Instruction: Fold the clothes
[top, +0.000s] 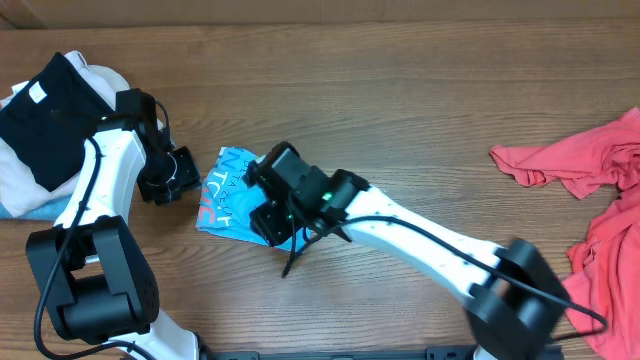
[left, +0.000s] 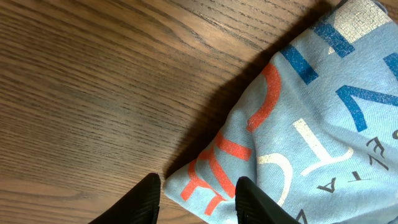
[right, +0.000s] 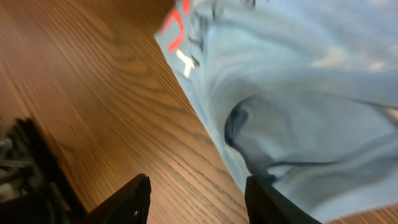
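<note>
The sky-blue T-shirt (top: 228, 203) lies bunched in a small bundle on the table's middle left, with its red and white lettering facing up. My left gripper (top: 186, 172) is at its left edge. In the left wrist view the fingers (left: 196, 200) are open and a corner of the blue shirt (left: 311, 124) lies between them. My right gripper (top: 270, 218) is over the shirt's right part. Its fingers (right: 196, 200) are open above bare wood, and the right finger is above the shirt's edge (right: 298, 93). The coral-red T-shirt (top: 600, 170) lies crumpled at the far right.
A pile of black and white clothes (top: 45, 120) sits at the far left, behind my left arm. The table is brown wood (top: 420, 110). My right arm stretches from the front right across the table's middle.
</note>
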